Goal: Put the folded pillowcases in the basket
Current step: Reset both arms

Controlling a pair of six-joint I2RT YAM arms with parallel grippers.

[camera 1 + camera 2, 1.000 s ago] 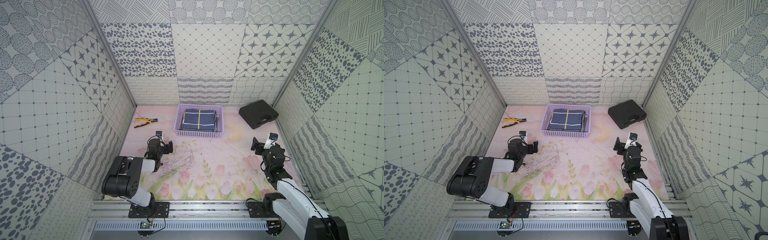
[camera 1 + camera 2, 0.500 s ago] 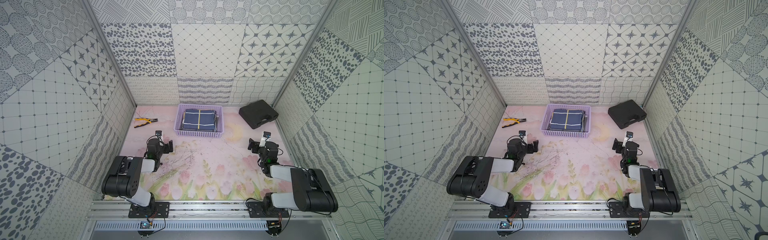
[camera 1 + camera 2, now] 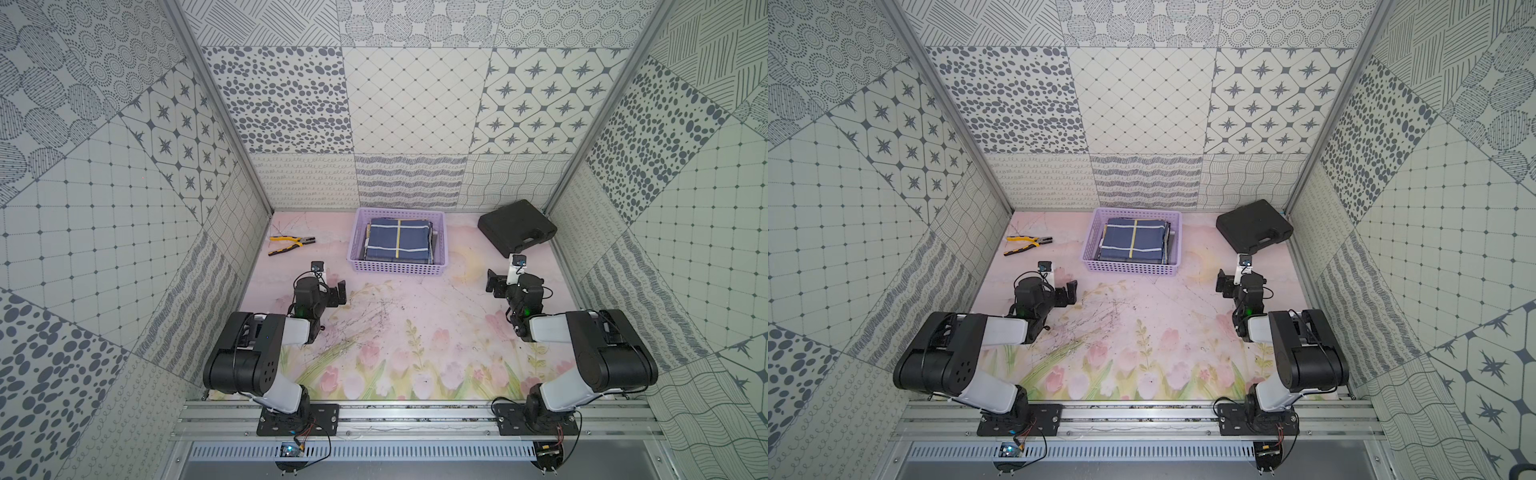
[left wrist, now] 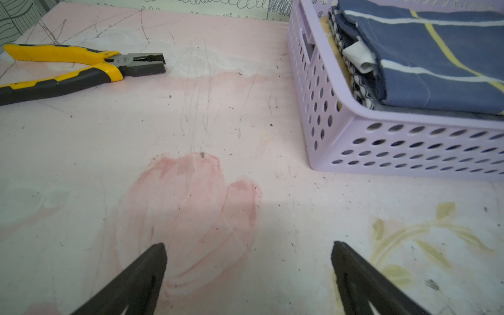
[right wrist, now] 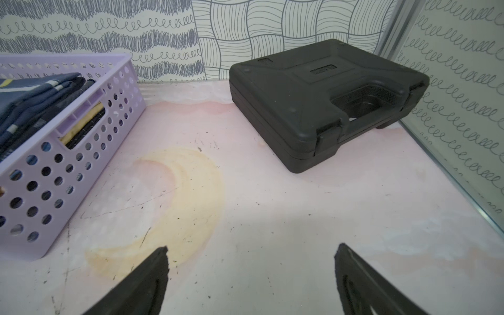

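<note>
The left gripper [image 4: 248,246] is seen released, its two black tapered fingers [image 4: 141,278] spread wide over the bare tabletop [image 4: 81,163], with nothing between them. The right gripper [image 5: 251,249] is likewise spread and empty, held near a pale yellow crescent [image 5: 196,191] printed on the scuffed pink surface.

One basket [image 3: 398,269] is set at the back middle of the tabletop. It is shallow and rectangular, of smooth lilac plastic, and its walls are pierced by rows of small round holes. The folded pillowcase [image 3: 398,241] is laid flat inside it, uppermost: soft navy cloth crossed by white lines and one yellow stripe. Darker patterned cloths [image 4: 357,90] are stacked beneath it; their number cannot be told.

One pair of pliers [image 3: 291,246], with yellow-and-black grips and a grey steel nose, is laid left of the basket, apart from it. One black hard plastic case [image 3: 517,226], matte, round-cornered and fitted with a moulded handle, is placed in the back right corner.
</note>
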